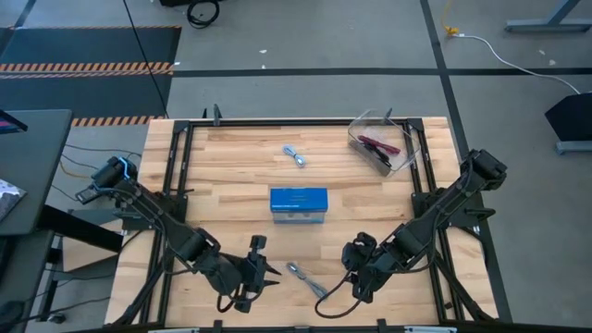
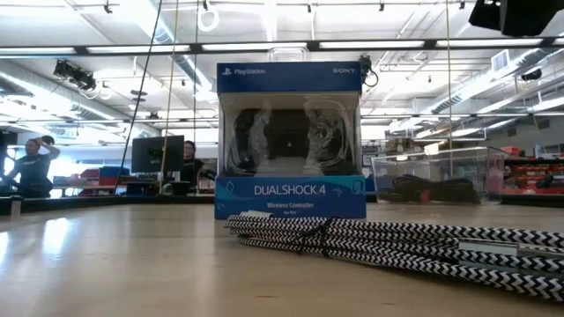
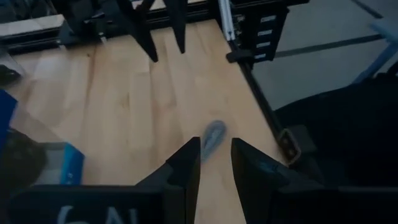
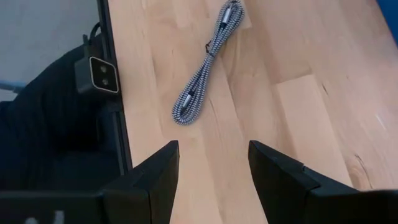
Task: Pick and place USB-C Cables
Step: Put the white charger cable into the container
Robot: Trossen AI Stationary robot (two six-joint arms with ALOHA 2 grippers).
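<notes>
Cables are spread about: a silver-grey braided USB-C cable bundle (image 1: pixel 305 278) lies near the front edge between both arms, a pale blue-white bundle (image 1: pixel 296 156) sits beyond the blue rectangular controller box (image 1: pixel 298 204), and red and black ones (image 1: pixel 378 148) rest in the clear plastic bin (image 1: pixel 403 136), likely the drop-off. The right gripper (image 4: pixel 213 163) hovers near the braided bundle with its fingers part open and empty, apparently lining up a grasp. The left gripper (image 3: pixel 215 163) waits nearby, fingers part open, holding nothing. Pale wooden tabletop (image 1: pixel 231 176); a workshop with people sits behind.
</notes>
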